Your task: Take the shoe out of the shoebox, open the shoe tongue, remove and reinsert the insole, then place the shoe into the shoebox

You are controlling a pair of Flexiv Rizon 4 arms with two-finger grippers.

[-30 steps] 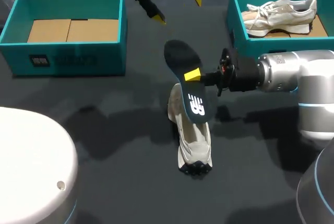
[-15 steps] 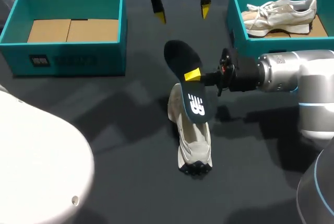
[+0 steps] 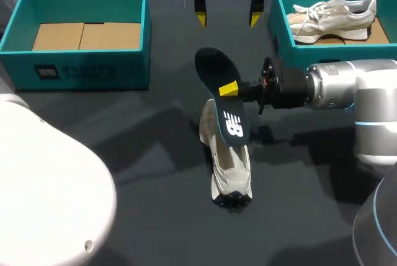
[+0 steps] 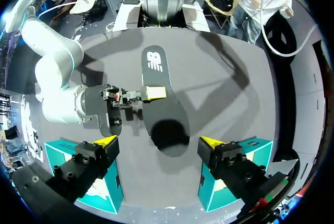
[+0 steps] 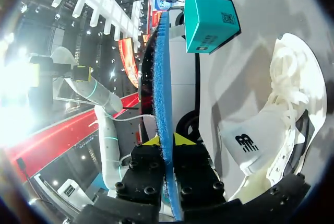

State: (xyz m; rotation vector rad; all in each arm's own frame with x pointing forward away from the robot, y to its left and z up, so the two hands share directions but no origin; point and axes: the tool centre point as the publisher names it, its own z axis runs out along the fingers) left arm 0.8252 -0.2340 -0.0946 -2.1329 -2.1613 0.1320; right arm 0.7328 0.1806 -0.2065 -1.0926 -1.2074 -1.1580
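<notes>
– Right hand (image 3: 229,88) is clamped on the long edge of the dark foam insole with the white logo and blue underside (image 3: 214,67), both yellow tips pinching it. It holds the insole up off the counter (image 3: 136,173).

– And the shoe itself?

– The pale grey-and-white lace-up sneaker (image 3: 228,170) lies on the counter right under the insole, out of any box.

– So which step is this?

– I'd judge the insole is out and reinsertion comes next. That calls for tipping one end down into the sneaker's mouth and sliding it flat along the sole. The loose sneaker may skid unless something steadies it.

– Could the other arm do that?

– Left hand (image 3: 227,18) hangs farther out, fingers spread wide and empty, so it looks free to.

– And beyond it?

– At the far left is the empty teal cardboard shoebox (image 3: 80,67), probably where the sneaker ends up. At the far right, a second teal shoebox (image 3: 277,27) holds another pale sneaker (image 3: 335,15).
</notes>
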